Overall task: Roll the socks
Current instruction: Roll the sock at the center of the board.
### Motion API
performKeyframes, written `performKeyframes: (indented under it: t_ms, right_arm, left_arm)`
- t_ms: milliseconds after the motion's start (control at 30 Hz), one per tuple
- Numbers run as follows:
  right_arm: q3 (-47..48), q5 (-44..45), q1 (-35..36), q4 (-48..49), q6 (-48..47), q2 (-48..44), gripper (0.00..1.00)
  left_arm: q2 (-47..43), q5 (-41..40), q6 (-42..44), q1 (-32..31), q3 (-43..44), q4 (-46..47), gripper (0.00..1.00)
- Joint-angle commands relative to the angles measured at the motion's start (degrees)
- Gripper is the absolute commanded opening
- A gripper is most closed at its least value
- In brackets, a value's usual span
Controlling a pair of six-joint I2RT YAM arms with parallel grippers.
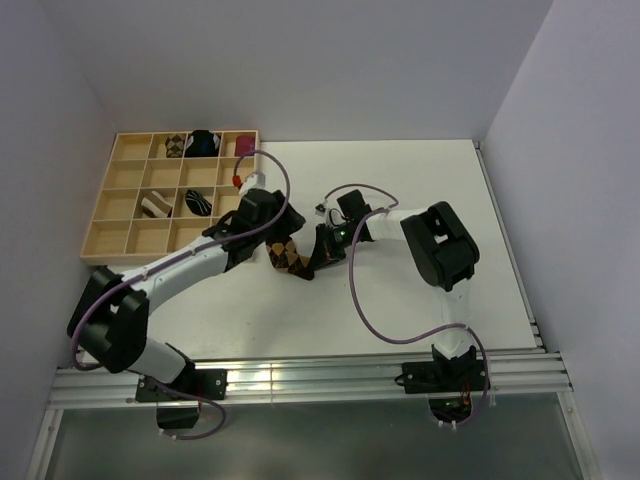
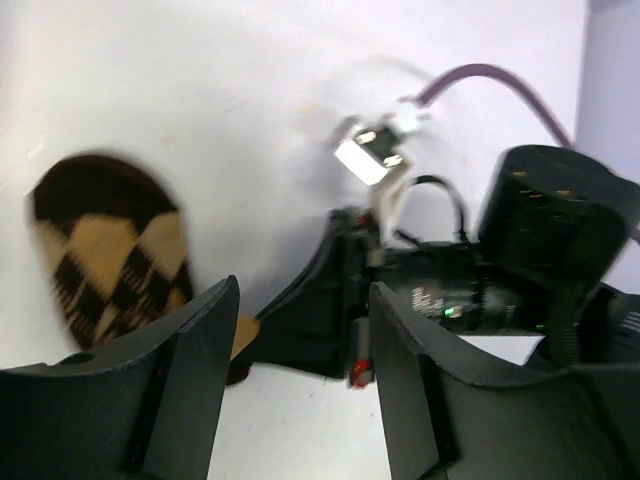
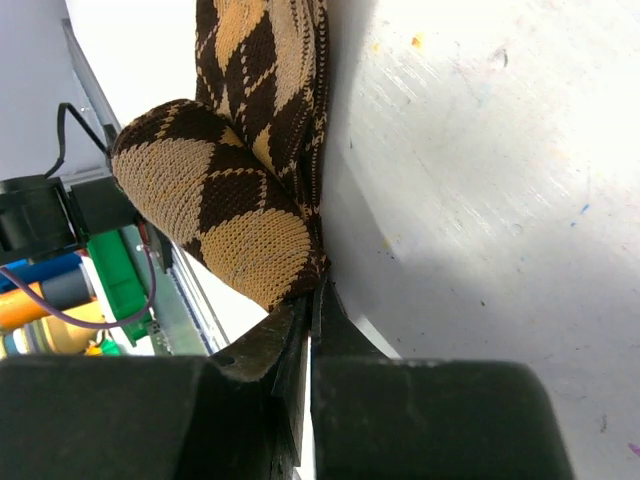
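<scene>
**A robotics lab test cell, not a home or shop**

Two robot arms, one on the left (image 1: 180, 265) and one on the right (image 1: 440, 250), were bolted to an aluminium rail (image 1: 320, 378) at the near edge of a bare white counter (image 1: 420, 290). Plain pale wall panels (image 1: 300, 60) boxed the counter in on three sides. Purple cables (image 1: 360, 310) looped loose over the arms, and a camera rode on each wrist. The props were a compartmented wooden tray (image 1: 120, 254) holding sock bundles and an argyle sock (image 1: 288, 255) on the counter.
</scene>
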Motion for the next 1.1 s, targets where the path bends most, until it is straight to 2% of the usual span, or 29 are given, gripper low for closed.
performKeyframes:
  t_ms: [0, 167, 233, 367, 567, 733, 833, 1067]
  right_arm:
    - [-0.18, 5.48, 1.08, -0.48, -2.96, -1.51, 0.0]
    - [-1.67, 6.8, 1.69, 1.37, -4.53, -3.71, 0.0]
    - [-1.76, 7.49, 2.22, 1.46, -5.5, -4.06, 0.0]
    - [-1.94, 9.78, 3.89, 1.28, -7.79, -5.03, 0.0]
    - [-2.11, 12.76, 6.26, 0.5, -10.34, -6.17, 0.0]
    - [-1.85, 14.36, 7.49, -0.21, -11.48, -6.52, 0.0]
    - [-1.59, 14.18, 7.76, -0.3, -11.48, -6.44, 0.0]
    - [-1.76, 14.44, 8.46, -0.39, -12.54, -7.23, 0.0]
  left_arm:
    - [-5.23, -6.79, -9.18, -0.18, -3.85, -8.07, 0.59]
    - [-12.18, -8.03, -15.85, 0.25, -13.35, -7.48, 0.61]
    - [-13.42, -6.02, -16.49, 1.83, -15.54, -6.51, 0.63]
    - [-10.09, -2.32, -13.95, 5.53, -13.28, -6.94, 0.61]
    - [-3.41, -0.74, -11.3, 6.06, -9.05, -6.33, 0.55]
    - [-2.17, 1.2, -10.69, 5.97, -9.22, -5.1, 0.53]
    - [-2.34, 3.39, -7.53, 5.97, -9.93, -3.52, 0.52]
    - [-6.73, 5.5, 8.02, 5.88, -14.49, 2.1, 0.57]
